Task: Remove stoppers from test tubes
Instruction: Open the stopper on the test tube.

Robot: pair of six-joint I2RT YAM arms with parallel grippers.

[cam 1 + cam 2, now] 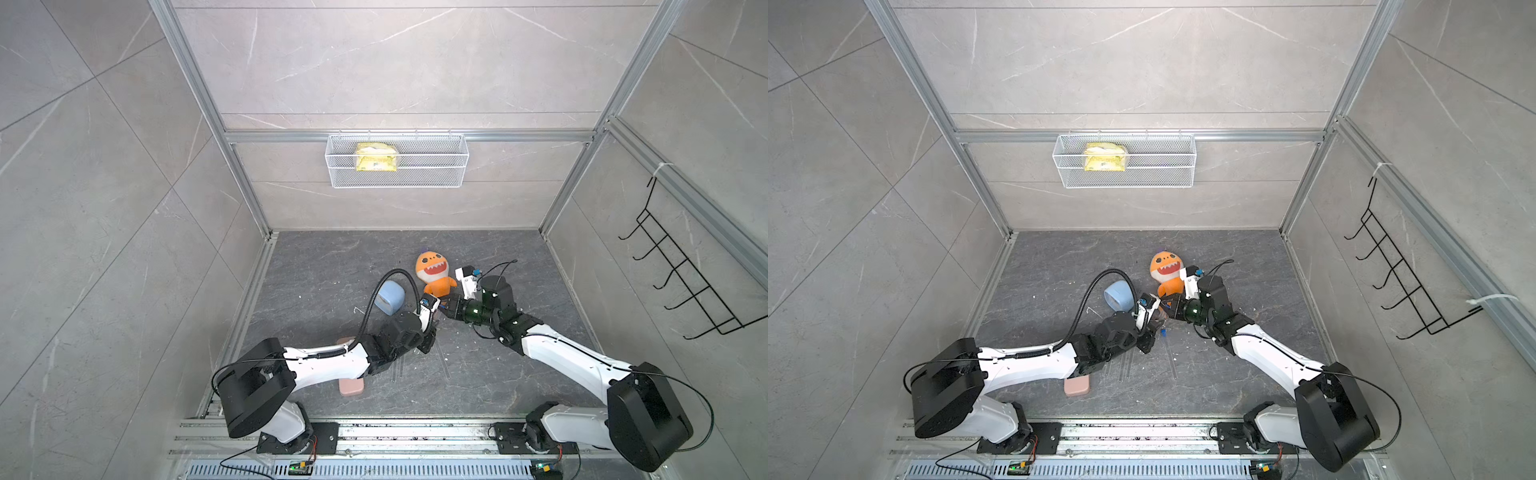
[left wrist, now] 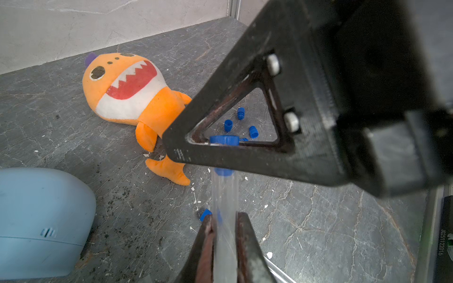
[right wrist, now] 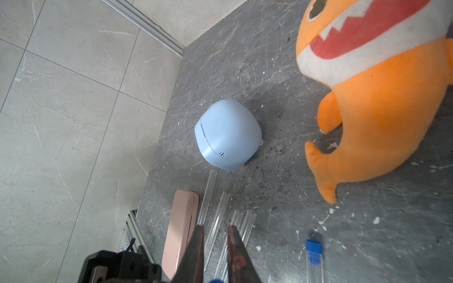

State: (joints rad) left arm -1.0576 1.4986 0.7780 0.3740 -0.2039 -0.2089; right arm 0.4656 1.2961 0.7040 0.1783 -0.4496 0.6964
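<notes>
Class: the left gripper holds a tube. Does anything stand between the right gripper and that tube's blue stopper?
Nothing visible does. The right gripper is shut on the stopper at the end of the tube, which the left gripper clamps.

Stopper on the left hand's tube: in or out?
In. The stopper plugs the test tube; its blue shows inside the clear mouth.
</notes>
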